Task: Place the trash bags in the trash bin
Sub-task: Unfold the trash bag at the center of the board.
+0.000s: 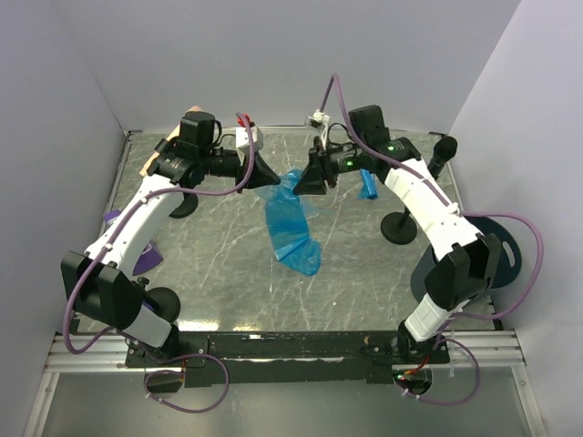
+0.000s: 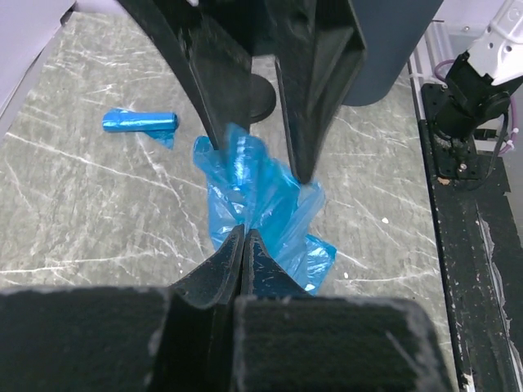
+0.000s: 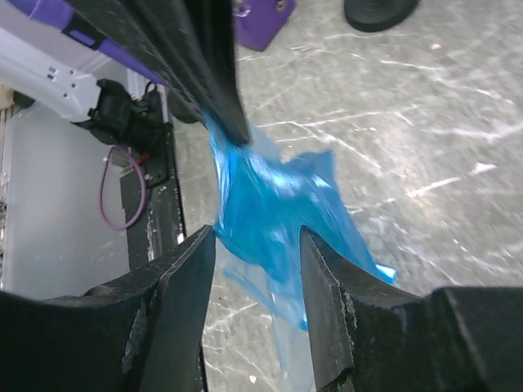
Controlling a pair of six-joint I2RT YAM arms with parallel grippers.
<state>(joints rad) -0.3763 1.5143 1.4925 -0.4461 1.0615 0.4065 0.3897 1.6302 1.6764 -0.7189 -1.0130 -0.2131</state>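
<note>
A long, floppy blue trash bag (image 1: 290, 223) is pinched at its top by my left gripper (image 1: 270, 182), which is shut on it, and trails down onto the table. The left wrist view shows that gripper (image 2: 243, 238) closed on the film (image 2: 261, 192). My right gripper (image 1: 304, 178) faces it from the right, with its jaws apart. In the right wrist view, the right gripper (image 3: 255, 249) is open around loose film (image 3: 270, 204). A small blue roll (image 1: 367, 185) (image 2: 140, 122) lies behind it. The dark trash bin (image 1: 512, 238) stands at the right, mostly hidden by the right arm.
Black round stand bases sit on the table at the right (image 1: 401, 228), the left (image 1: 185, 206) and the near left (image 1: 157, 300). A purple object (image 1: 138, 257) (image 3: 261, 20) lies under the left arm. White walls close in the back and both sides.
</note>
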